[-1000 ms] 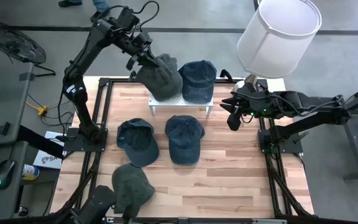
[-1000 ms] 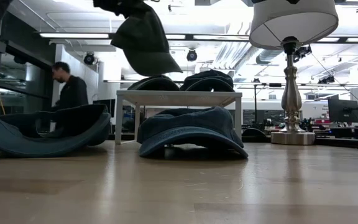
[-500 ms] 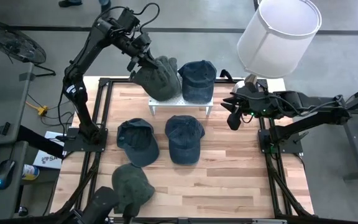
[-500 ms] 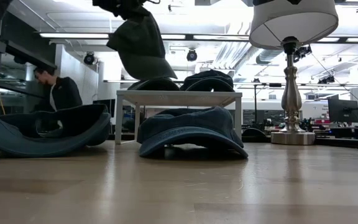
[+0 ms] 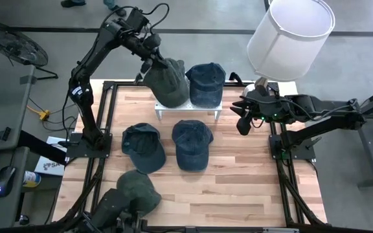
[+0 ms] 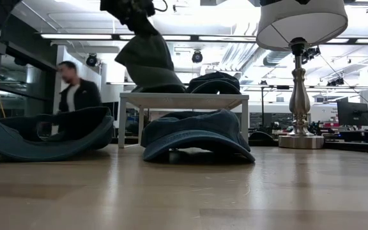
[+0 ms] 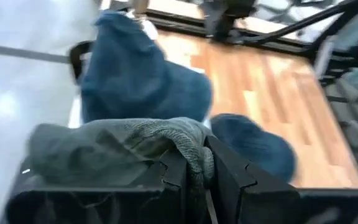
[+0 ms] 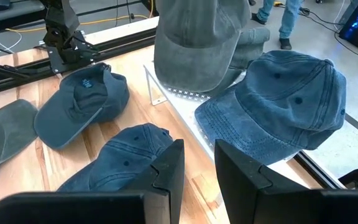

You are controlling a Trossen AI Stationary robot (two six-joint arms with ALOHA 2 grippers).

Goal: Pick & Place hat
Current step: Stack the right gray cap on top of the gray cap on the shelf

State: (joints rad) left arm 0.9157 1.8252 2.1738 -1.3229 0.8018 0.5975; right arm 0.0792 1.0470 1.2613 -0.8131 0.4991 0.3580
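— Where is the hat?

— My left gripper (image 5: 151, 63) pinches the olive hat (image 5: 168, 83) by a fold of cloth, hanging at eleven o'clock over the white rack (image 5: 203, 107), beside the blue hat (image 5: 206, 83).

— And your right gripper (image 5: 240, 118)?

— It waits at three o'clock, fingers slightly parted, holding nothing.

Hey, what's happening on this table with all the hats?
The left gripper is pinching a grey-green hat by its fabric and holding it at the white rack, beside a blue hat already sitting there. Whether the held hat touches the rack cannot be told. The right gripper waits off the rack's right end, near the lamp, holding nothing. Two more blue hats and another grey-green one lie on the wooden table.
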